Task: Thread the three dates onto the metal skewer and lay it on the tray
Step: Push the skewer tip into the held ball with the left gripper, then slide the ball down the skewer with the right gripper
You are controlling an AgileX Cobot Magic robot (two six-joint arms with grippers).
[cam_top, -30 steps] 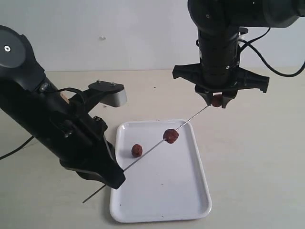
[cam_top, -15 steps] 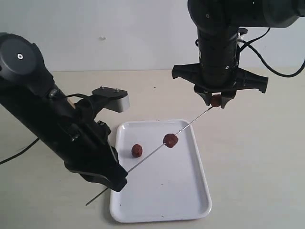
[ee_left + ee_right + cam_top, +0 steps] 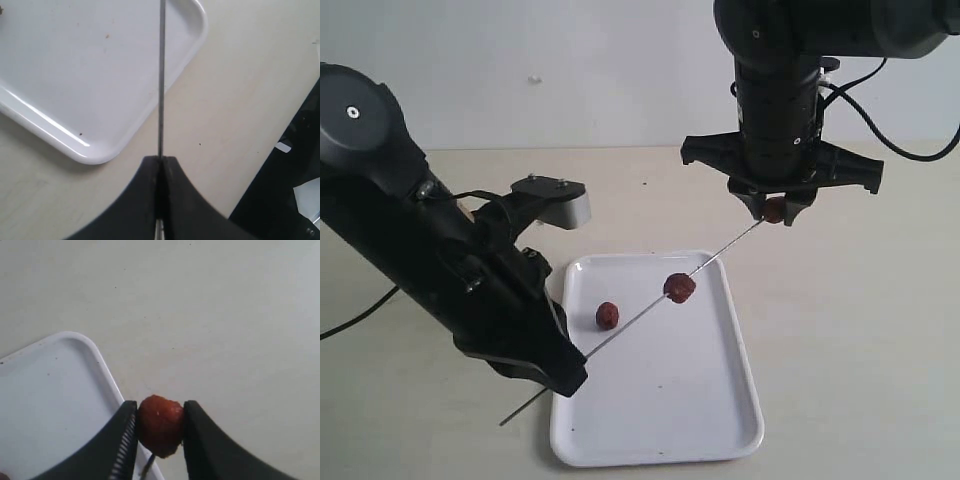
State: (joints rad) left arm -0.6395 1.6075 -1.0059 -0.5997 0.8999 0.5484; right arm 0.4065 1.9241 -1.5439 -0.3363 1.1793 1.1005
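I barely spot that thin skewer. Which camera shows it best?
The exterior view: the whole metal skewer shows, clamped in the left gripper, reaching the date held by the right gripper. The left wrist view shows only a stretch over the tray; the right wrist view, just its tip.

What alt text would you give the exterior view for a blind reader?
A robot's left hand grips a thin metal skewer near its lower end, slanted above a white tray, while its right hand pinches a date at the tip. A second date sits mid-skewer; a third lies on the tray.
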